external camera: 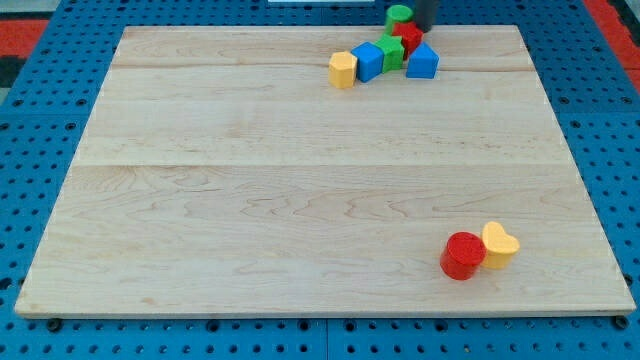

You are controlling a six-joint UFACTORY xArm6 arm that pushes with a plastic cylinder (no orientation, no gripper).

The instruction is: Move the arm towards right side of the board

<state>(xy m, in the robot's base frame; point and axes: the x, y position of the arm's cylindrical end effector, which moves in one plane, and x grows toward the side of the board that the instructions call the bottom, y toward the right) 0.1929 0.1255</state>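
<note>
My tip [426, 27] is the lower end of a dark rod that enters at the view's top edge. It stands at the top of the wooden board [300, 200], right beside a cluster of blocks. A green cylinder [399, 15] is just left of the tip. A red block [409, 38] is just below and left of it. A blue block [422, 61] lies below the tip. A green block [391, 51], a blue cube [369, 62] and a yellow block [343, 69] trail off to the left.
A red cylinder [462, 255] and a yellow heart-shaped block [500, 245] touch each other near the board's bottom right. Blue pegboard [40, 150] surrounds the board, with red panels at the view's top corners.
</note>
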